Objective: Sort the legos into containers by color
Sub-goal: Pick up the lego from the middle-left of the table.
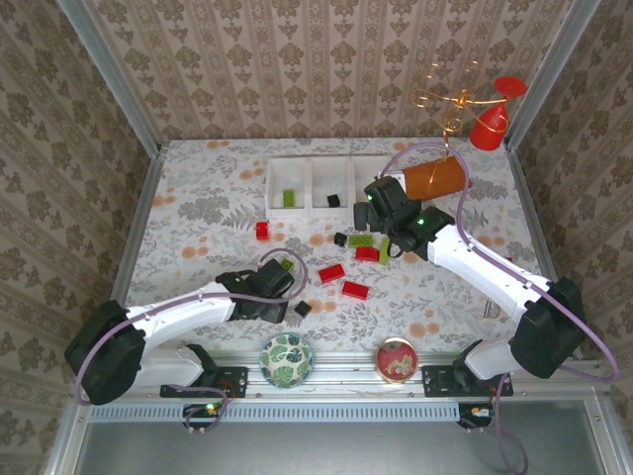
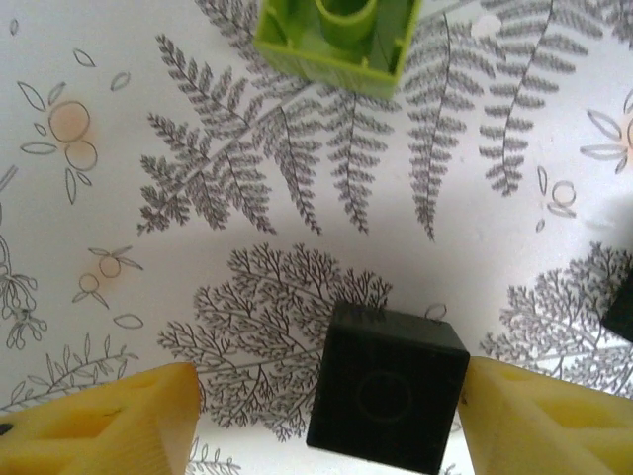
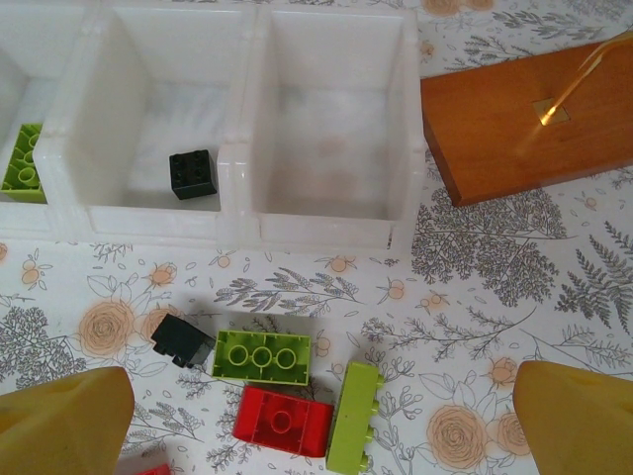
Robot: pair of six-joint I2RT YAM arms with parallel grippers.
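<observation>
We see the left fingers [image 2: 109,426] spread either side of a black cube [image 2: 388,386] on the worktop [image 2: 297,228], not yet pinching. The right fingers [image 3: 59,426] gape wide above loose bricks [image 3: 282,421] before the white tray [image 3: 237,168].

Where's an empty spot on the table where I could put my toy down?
The table is bare on the left, between the side wall and the white tray. The tray's right-hand compartment is empty too. It's crowded just in front of the tray, where a black cube, lime brick and red brick huddle together.
</observation>
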